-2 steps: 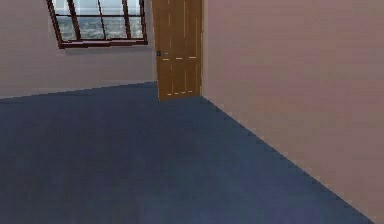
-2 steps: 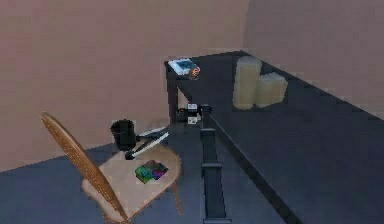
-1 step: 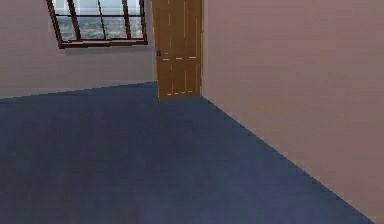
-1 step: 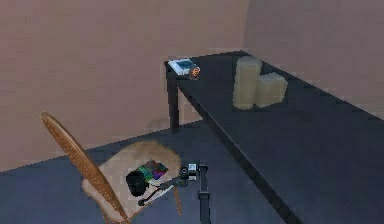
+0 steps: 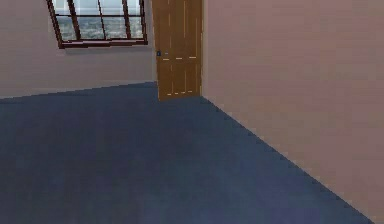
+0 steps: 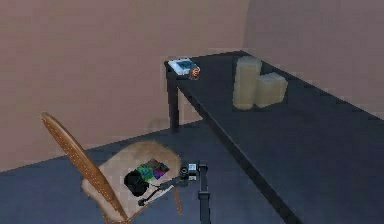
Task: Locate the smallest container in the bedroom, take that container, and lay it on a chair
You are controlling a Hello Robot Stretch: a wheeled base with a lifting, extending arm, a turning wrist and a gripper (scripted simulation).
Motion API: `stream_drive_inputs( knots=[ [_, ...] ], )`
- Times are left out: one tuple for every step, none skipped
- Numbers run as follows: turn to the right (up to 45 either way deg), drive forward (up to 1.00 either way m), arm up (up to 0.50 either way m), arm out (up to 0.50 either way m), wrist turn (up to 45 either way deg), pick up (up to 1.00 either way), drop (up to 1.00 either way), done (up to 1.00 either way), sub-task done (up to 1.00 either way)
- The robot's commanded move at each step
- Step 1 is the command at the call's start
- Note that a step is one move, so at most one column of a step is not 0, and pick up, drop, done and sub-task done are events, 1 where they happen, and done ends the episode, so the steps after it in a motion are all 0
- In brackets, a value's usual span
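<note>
nearest, in the arm side view, the dark square arm bar (image 6: 205, 205) rises from the bottom edge just right of the middle. two small white marked squares (image 6: 191, 168) stand at its far end. left of them, the dark two-finger gripper (image 6: 146, 184) reaches over the seat of a light brown wooden chair (image 6: 118, 160) with a curved back that rises on the near left. a small green and purple blob (image 6: 155, 171), perhaps the container, shows right at the gripper above that seat. whether it lies on the seat or is held cannot be told, nor can the spread of the fingers.

farther right stands a long dark rectangular table (image 6: 300, 130). on it, a tall cream-coloured cylinder and a shorter cream-coloured box-like block stand side by side, touching; nothing shows of what is inside them. at its far left corner lie a small flat white and blue object (image 6: 181, 67) and, just beside it, a tiny orange thing (image 6: 197, 71). a pink wall (image 6: 90, 60) backs the table.

in the forward view, dark blue carpet (image 5: 120, 150) runs to a brown panelled wooden door (image 5: 178, 48) in the far corner. a dark-red-framed window (image 5: 100, 20) is to its left.
</note>
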Motion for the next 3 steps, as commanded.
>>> stream_drive_inputs(
  knots=[
    [0.0, 0.0, 0.1, 0.0, 0.0, 0.0, 0.0, 0.0, 0.0],
    [0.0, 0.0, 0.0, -0.08, 0.0, 0.0, 0.0, 0.0, 0.0],
    [0.0, 0.0, 0.0, 0.0, 0.0, 0.0, 0.0, 1.0, 0.0]
  ],
)
